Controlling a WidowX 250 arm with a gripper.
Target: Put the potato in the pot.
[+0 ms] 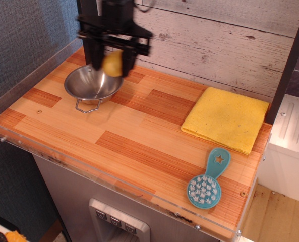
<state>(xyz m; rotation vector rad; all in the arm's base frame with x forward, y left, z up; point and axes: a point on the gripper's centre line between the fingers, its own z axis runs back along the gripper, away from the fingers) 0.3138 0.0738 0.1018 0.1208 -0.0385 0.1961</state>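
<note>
One small pale yellow oval potato (pixel 112 63) pinched upright, long axis near vertical, in the black robot hand (pixel 112 64), above one shiny round steel pot (pixel 91 83), wooden tabletop (pixel 139 136), one yellow square cloth (pixel 225 119), one teal brush (pixel 208 180)
</note>
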